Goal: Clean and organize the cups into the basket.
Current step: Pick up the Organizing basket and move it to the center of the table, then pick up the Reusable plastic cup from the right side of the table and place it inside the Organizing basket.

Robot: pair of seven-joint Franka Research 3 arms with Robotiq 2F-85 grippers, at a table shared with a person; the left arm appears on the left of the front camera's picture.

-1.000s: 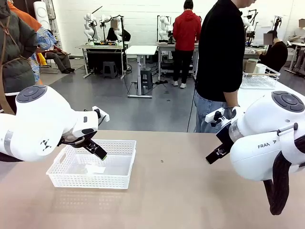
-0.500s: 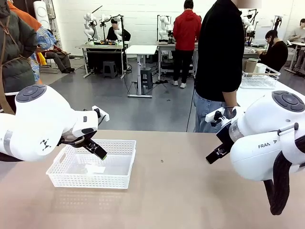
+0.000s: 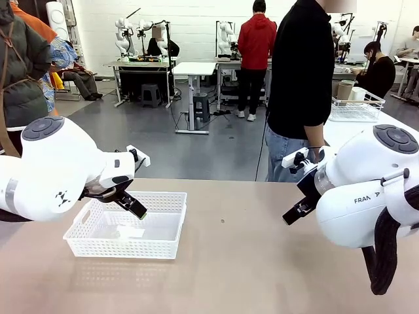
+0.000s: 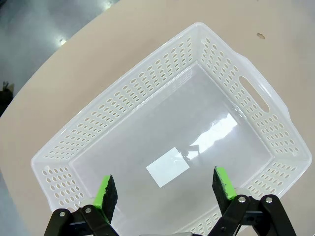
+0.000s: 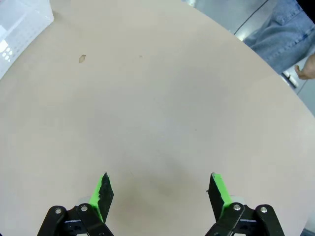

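Observation:
The white lattice basket (image 3: 124, 251) sits on the tan table at the left and holds nothing but a white label (image 4: 167, 167) on its floor. My left gripper (image 3: 134, 206) hovers over the basket's middle, and in the left wrist view this gripper (image 4: 165, 184) is open above the basket (image 4: 256, 93). My right gripper (image 3: 294, 212) hangs open over bare table at the right, with nothing between its fingers (image 5: 160, 189). A tan cup (image 3: 345, 89) stands in a thin-wire basket (image 3: 357, 110) on a white table far right.
A person in a black top (image 3: 304, 78) stands at the table's far edge, right of centre, one hand (image 5: 306, 69) hanging by their jeans. A small dark speck (image 5: 82, 58) marks the tabletop. The lattice basket's corner (image 5: 19, 19) shows in the right wrist view.
The person in black has shifted slightly at the far edge. Both arms and the basket have stayed still.

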